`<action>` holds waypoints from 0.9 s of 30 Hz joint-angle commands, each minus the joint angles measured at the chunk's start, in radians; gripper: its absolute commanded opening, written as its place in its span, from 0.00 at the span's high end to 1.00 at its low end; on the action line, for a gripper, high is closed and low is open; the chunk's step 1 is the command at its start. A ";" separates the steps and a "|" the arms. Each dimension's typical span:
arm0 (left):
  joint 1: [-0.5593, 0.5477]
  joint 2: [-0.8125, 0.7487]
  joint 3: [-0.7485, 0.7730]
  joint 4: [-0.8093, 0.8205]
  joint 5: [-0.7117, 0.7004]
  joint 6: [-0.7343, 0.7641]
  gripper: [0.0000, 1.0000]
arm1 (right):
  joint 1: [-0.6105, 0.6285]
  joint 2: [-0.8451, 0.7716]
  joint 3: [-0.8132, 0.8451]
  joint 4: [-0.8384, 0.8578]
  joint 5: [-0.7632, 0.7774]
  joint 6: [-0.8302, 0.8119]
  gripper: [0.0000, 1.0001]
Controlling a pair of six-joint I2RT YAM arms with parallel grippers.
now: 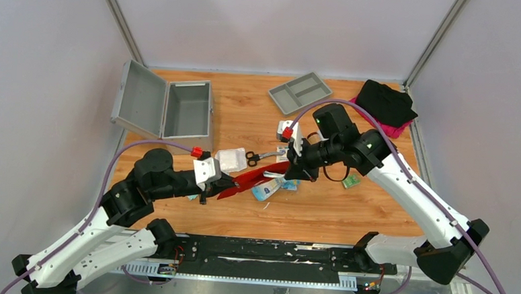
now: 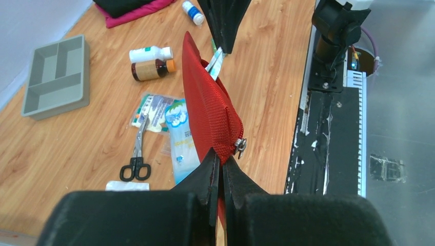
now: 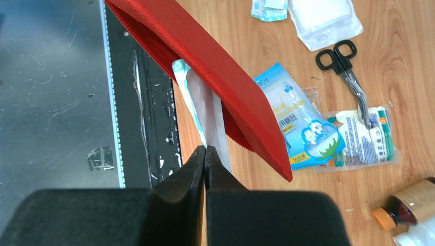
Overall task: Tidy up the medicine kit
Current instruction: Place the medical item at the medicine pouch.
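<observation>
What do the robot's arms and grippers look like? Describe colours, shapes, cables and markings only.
The left arm and right arm have white shells with black joints; a purple cable trails along each. The left gripper and right gripper have black wedge fingers, with a red tab nearby.

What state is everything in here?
Pouch, lifted off the table.
Left end effector, shut on pouch.
Right end effector, shut on packet.
Packet, pinched, far end meeting the pouch.
Case, lid open.
Tray, empty.
Scissors, closed, lying flat.
Brown bottle, capped, on its side.
</observation>
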 commanded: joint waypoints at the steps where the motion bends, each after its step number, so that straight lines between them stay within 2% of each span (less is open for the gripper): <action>1: 0.008 0.011 0.005 0.009 0.031 0.013 1.00 | 0.012 0.024 0.044 -0.020 -0.077 -0.021 1.00; 13: 0.008 0.018 0.000 0.008 0.057 0.026 1.00 | 0.093 0.106 0.121 -0.073 -0.116 -0.134 0.99; 21: 0.008 0.046 0.007 -0.002 0.129 0.037 1.00 | 0.106 0.135 0.147 -0.087 -0.038 -0.177 0.98; 27: 0.008 0.051 0.010 0.002 0.126 0.037 1.00 | 0.105 0.108 0.123 -0.064 0.000 -0.174 0.84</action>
